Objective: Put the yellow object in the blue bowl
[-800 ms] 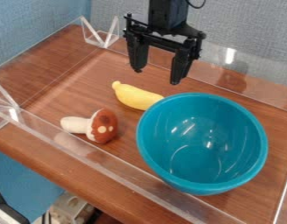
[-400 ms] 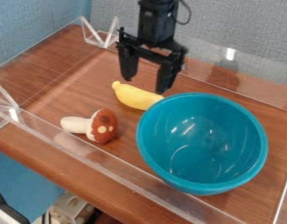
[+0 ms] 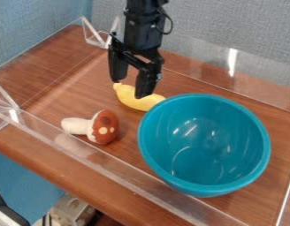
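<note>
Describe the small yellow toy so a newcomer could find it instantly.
Start at the large glossy teal-blue bowl on the wooden table. Just past its upper-left rim lies the small curved yellow toy banana, under the black robot hand. Unlike the brown-capped, cream-stemmed toy mushroom nearby, it is plain yellow.

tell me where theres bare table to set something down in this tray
Bare wood runs along the left, between the clear wall and the toy mushroom, and along the back right behind the blue bowl. It is crowded mid-table: the open gripper hangs over the yellow banana, which lies close by the bowl.
</note>
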You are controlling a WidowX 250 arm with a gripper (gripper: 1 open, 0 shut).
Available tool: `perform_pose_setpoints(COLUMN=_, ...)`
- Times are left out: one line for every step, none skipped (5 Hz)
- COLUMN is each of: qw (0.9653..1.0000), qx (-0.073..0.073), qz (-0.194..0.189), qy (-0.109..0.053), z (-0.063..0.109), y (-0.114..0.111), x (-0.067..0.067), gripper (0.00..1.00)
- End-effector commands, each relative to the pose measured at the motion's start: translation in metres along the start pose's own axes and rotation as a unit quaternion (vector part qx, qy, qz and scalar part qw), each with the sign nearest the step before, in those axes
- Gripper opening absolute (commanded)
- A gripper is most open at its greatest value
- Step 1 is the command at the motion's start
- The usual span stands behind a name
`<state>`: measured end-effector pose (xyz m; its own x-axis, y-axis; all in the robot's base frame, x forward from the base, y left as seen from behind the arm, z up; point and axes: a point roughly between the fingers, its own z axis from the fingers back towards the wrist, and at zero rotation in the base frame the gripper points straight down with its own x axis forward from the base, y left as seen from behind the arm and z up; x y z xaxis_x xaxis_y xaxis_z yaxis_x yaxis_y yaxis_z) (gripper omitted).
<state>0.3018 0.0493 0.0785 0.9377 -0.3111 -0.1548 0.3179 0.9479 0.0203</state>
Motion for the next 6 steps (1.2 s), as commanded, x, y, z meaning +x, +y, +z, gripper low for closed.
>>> perform_pose_setpoints(qw=0.9996, qx=0.014, qz=-0.020, qy=-0.015, z=0.002, y=-0.002, x=0.006, gripper=1.00)
perform_pose_setpoints(qw=0.9985, qx=0.022, qz=-0.048, qy=-0.011, z=0.000, y=-0.001, x=0.007, gripper=1.00)
perform_pose_setpoints(qw=0.9970, qx=0.031, qz=-0.071, qy=-0.006, z=0.000, y=0.001, x=0.009, gripper=1.00)
perform_pose_setpoints(qw=0.9951, qx=0.038, qz=-0.091, qy=-0.002, z=-0.017, y=0.005, x=0.006, gripper=1.00)
perform_pose_setpoints(qw=0.9941, qx=0.042, qz=-0.100, qy=0.001, z=-0.032, y=0.009, x=0.004, gripper=1.00)
perform_pose_setpoints(qw=0.9936, qx=0.044, qz=-0.104, qy=0.000, z=-0.044, y=0.012, x=0.002, gripper=0.00)
